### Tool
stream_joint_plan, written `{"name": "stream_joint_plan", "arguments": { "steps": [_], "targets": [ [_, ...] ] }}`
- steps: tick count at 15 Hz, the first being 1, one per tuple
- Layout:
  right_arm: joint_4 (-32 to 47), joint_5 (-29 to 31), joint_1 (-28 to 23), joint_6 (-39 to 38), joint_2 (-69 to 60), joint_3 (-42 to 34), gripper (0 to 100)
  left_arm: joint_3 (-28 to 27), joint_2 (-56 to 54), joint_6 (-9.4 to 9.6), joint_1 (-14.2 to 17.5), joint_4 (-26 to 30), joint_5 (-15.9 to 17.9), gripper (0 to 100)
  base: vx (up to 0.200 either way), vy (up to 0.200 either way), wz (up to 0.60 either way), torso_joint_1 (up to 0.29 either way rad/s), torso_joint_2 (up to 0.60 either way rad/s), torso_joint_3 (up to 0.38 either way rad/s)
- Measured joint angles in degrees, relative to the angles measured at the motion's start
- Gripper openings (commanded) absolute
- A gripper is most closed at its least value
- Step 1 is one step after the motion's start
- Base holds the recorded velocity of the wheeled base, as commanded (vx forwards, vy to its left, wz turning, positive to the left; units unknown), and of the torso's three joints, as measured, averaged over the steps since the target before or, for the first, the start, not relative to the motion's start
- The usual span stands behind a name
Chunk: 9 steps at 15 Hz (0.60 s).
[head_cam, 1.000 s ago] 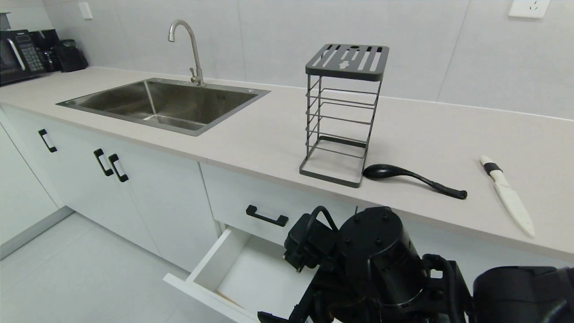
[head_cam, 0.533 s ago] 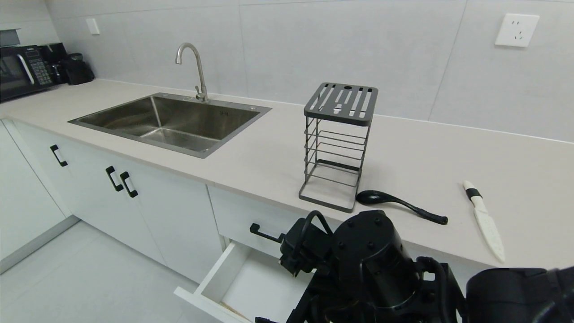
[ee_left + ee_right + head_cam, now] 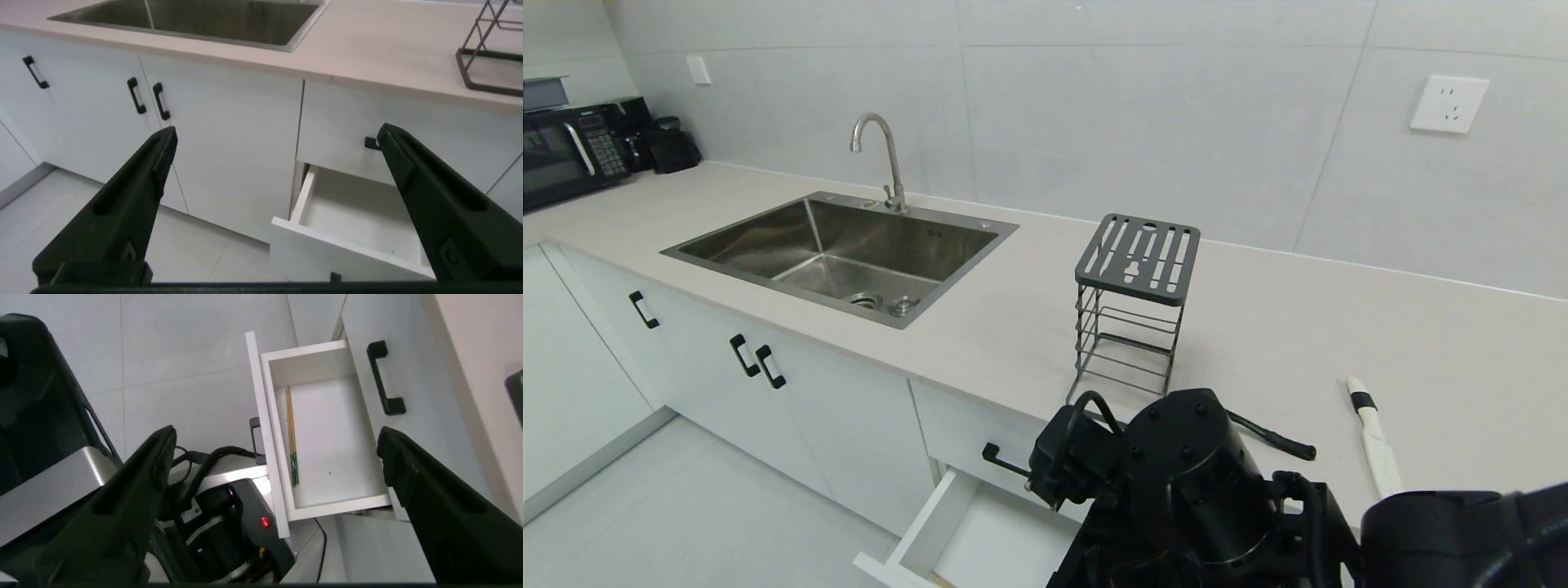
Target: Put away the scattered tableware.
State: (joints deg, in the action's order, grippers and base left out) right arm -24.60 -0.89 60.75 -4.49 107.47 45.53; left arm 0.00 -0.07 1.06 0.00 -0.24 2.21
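On my head feed the counter ran across the middle of the frame. The rack stood upright just right of centre, its slotted top facing up. A black ladle lay on the counter at the rack's lower right; I saw only its handle, since the arm covered the bowl end. Further right, near the lower right of the frame, a white knife with 1 black band lay flat, apart from the ladle. The sink with its tap sat at centre left, and a microwave stood at the far left edge. An outlet was on the wall at upper right.

Below the counter edge, at bottom centre, 1 drawer was pulled open. The right wrist feed showed chopsticks lying inside it, close along 1 side wall.

The left gripper had its 2 fingers spread wide with nothing between them, facing the cabinet front and the drawer. The right gripper was likewise spread and empty, hanging above the open drawer
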Motion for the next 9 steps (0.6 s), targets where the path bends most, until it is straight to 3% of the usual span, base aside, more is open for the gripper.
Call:
{"name": "stream_joint_plan", "arguments": {
  "steps": [4, 9],
  "targets": [
    [0.13, -2.44, -0.11, -0.24, 0.3, -1.44, 100, 0.0, 0.0, 0.0, 0.0, -0.02, 0.0, 100, 0.0, 0.0, 0.0, 0.256, -0.49, -0.234],
    [0.35, -5.07, -1.05, -1.28, 0.3, -5.16, 100, 0.0, 0.0, -0.02, 0.0, 0.02, 0.0, 100, 0.0, 0.0, 0.0, 0.034, -0.06, -0.031]
  ]
}}
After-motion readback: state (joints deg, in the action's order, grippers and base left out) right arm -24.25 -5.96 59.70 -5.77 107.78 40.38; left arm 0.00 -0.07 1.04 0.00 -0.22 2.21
